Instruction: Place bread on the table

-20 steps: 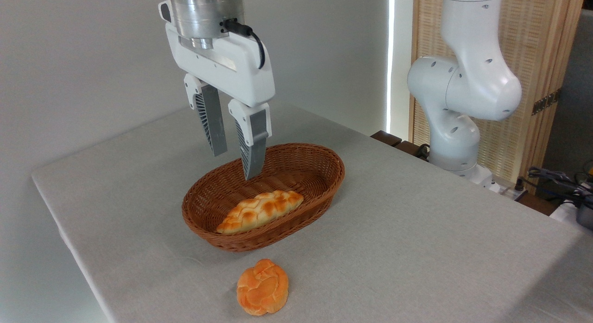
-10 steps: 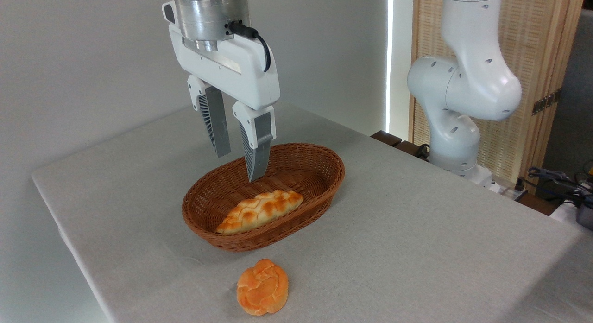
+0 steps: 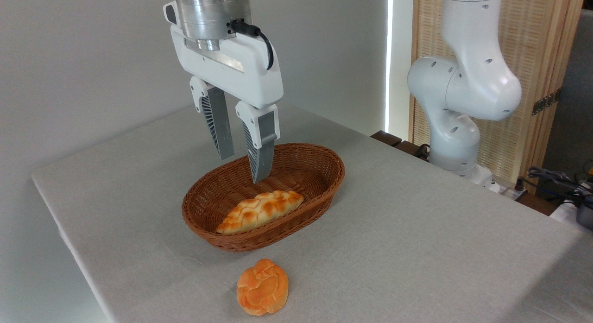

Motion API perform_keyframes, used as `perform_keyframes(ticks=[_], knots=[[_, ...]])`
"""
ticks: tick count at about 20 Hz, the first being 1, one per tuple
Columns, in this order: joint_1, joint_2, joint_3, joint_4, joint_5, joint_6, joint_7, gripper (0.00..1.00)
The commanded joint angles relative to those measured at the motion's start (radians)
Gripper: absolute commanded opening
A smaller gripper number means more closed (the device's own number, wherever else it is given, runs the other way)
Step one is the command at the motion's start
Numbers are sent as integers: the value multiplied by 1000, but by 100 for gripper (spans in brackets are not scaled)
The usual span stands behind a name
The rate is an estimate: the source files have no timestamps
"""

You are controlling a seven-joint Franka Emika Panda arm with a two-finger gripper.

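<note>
The bread, a small round orange bun with a knotted top, lies on the grey cloth table near its front edge, just in front of the wicker basket. My gripper hangs open and empty well above and behind it, over the back half of the basket, fingers pointing down. Nothing touches the bun.
An oval brown wicker basket stands mid-table with a long pale braided loaf inside. The arm's white base and links rise at the right table edge. Cables and gear lie off the table at far right.
The open gripper has drifted slightly right over the basket. The bun and the loaf have not moved.
</note>
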Motion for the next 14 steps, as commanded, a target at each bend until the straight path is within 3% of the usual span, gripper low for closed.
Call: perform_keyframes(ticks=[1, 14], knots=[[-15, 5, 12, 24, 40, -31, -37, 100], [-17, 4, 14, 22, 36, -31, -42, 100]])
